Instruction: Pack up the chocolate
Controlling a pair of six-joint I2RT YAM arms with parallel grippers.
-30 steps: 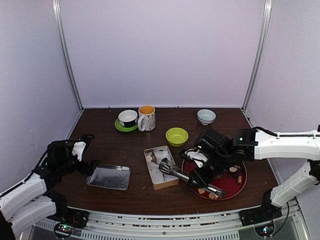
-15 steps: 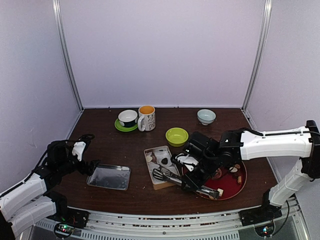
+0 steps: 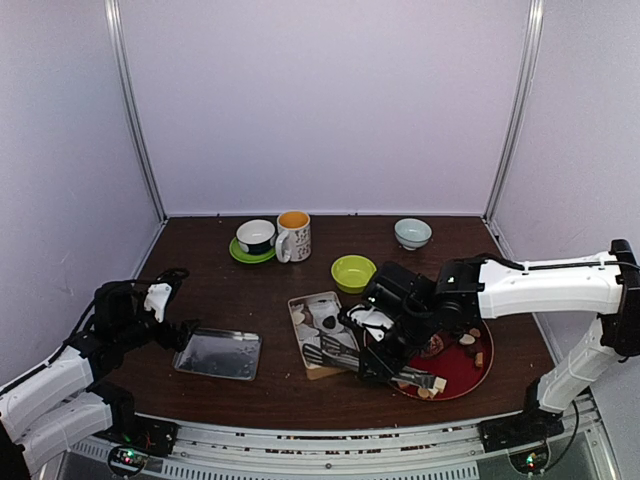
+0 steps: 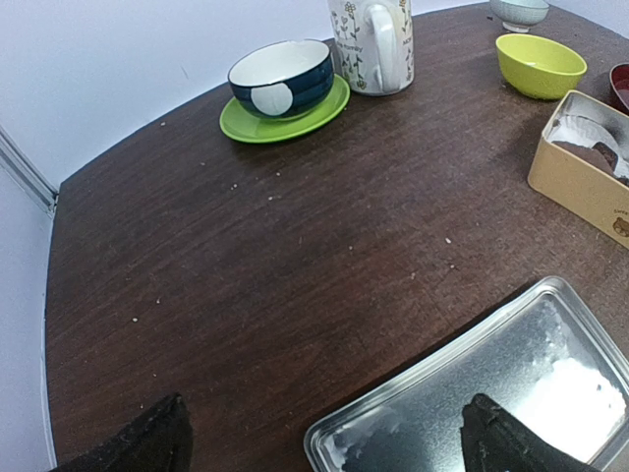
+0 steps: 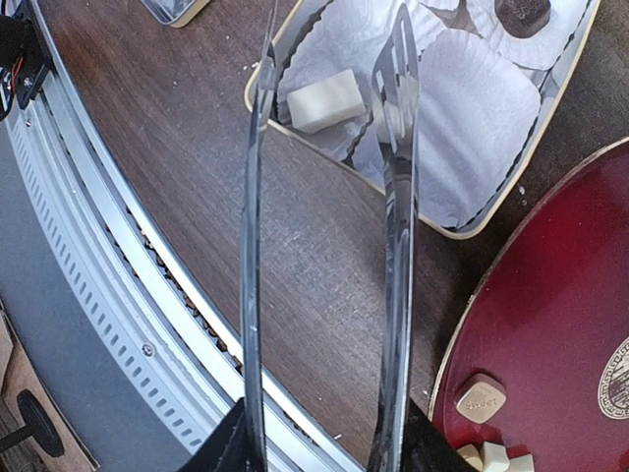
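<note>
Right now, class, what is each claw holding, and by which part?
The right claw grips the metal tongs by their handle end. The open left claw holds nothing.

Silver tongs (image 5: pixel 395 246), white chocolate (image 5: pixel 326 100), tan box (image 4: pixel 580 192), dark red plate (image 5: pixel 560 324)

**Robotics laboratory test cell.** Plain pale wall panels (image 3: pixel 330 100), framed by aluminium uprights (image 3: pixel 135 110), enclosed a dark wooden table (image 3: pixel 215 290) on three sides. A slotted metal rail (image 3: pixel 300 437) ran along the near edge and carried the bases of the left arm (image 3: pixel 50 385) and the right arm (image 3: pixel 550 287), with indicator lights (image 3: pixel 125 461) lit beside them. The household items included crockery, such as a floral mug (image 3: pixel 294 236) and a lime-green bowl (image 3: pixel 354 272).
</note>
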